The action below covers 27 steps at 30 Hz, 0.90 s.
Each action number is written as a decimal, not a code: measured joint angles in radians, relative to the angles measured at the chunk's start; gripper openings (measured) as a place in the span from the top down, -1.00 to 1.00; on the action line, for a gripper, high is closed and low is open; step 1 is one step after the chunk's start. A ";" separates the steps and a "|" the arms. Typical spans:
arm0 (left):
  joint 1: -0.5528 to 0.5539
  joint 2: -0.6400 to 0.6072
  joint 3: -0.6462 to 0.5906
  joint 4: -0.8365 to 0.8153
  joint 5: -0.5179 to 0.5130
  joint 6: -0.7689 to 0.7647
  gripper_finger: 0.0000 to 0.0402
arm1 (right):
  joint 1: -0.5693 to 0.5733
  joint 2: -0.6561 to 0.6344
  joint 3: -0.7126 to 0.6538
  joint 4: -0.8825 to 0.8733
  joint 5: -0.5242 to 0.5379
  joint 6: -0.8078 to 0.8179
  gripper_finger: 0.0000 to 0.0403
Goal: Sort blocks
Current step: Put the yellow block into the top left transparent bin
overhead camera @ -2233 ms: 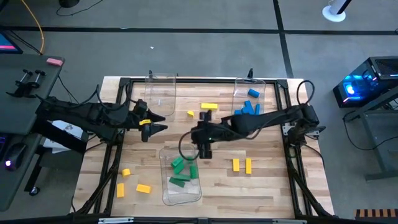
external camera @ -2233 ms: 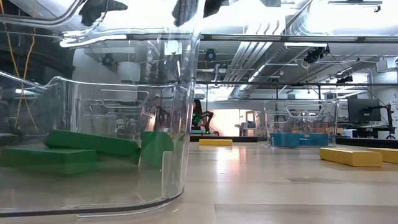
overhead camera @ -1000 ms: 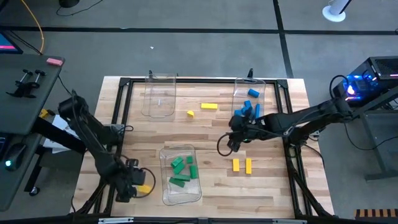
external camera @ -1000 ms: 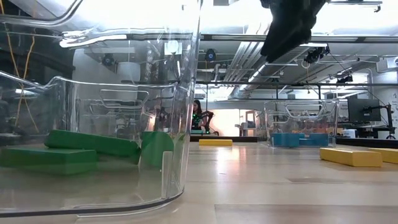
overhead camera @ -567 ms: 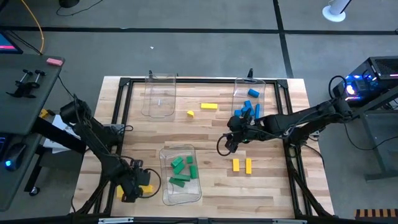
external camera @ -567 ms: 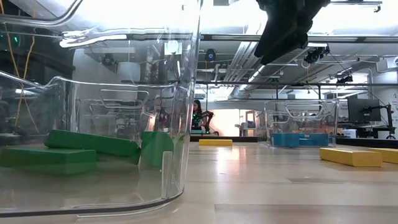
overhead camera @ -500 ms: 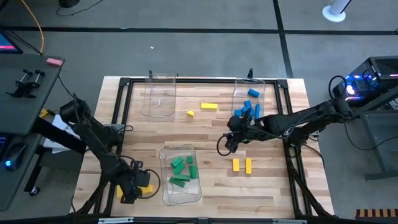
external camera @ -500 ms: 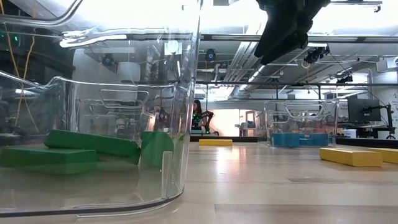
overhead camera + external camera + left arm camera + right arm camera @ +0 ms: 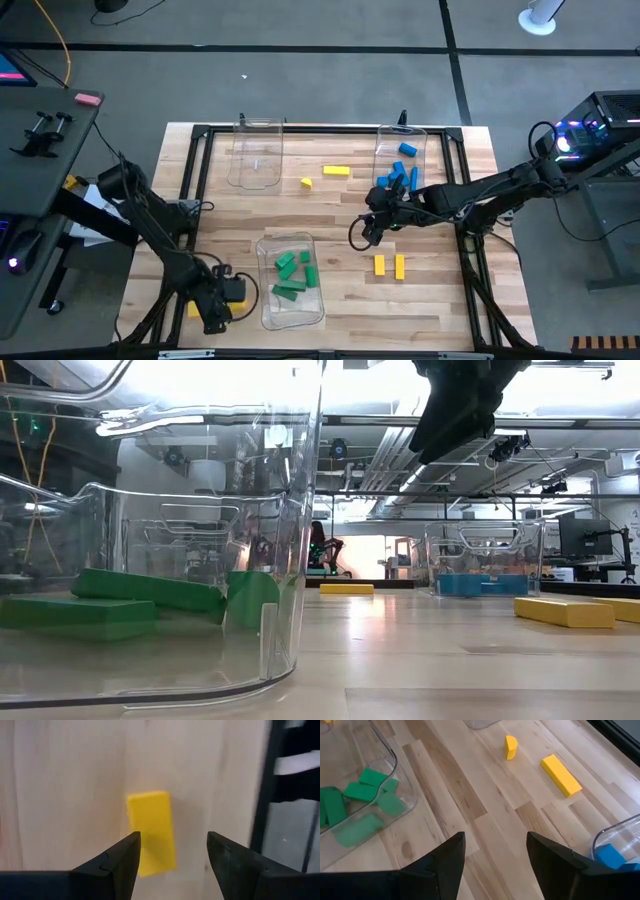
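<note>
My left gripper (image 9: 220, 302) hovers open at the table's near left corner. In the left wrist view a yellow bar (image 9: 150, 831) lies flat on the wood under the gap between the fingers, and I see no contact. Another yellow block (image 9: 192, 310) lies just left of it. My right gripper (image 9: 364, 232) hangs open over the table's middle and also shows high in the low view (image 9: 458, 405). Green blocks (image 9: 292, 272) lie in the near bin and blue blocks (image 9: 398, 176) in the far right bin. Loose yellow blocks lie at the far middle (image 9: 336, 171) and right of centre (image 9: 389, 265).
An empty clear bin (image 9: 256, 155) stands at the far left. The green bin's wall (image 9: 290, 540) fills the low view's left half. A small round yellow piece (image 9: 510, 746) lies beside a yellow bar (image 9: 561, 768). A black frame rail (image 9: 265, 805) runs close to my left gripper.
My left gripper has moved a long way toward the near edge and down, and now stands over the yellow block that showed beside it a second ago. The block has not moved.
</note>
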 joint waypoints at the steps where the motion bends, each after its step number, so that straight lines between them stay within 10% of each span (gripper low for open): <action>1: 0.000 0.018 0.011 -0.019 0.000 -0.030 -0.06 | 0.000 0.000 0.000 0.000 -0.001 -0.001 -0.03; 20: 0.013 0.200 0.073 -0.112 -0.081 -0.029 -0.03 | 0.000 0.001 0.000 0.000 -0.009 -0.037 -0.03; 27: 0.057 0.080 0.062 -0.180 -0.087 -0.105 0.53 | 0.020 -0.024 0.000 0.001 -0.090 -0.044 -0.03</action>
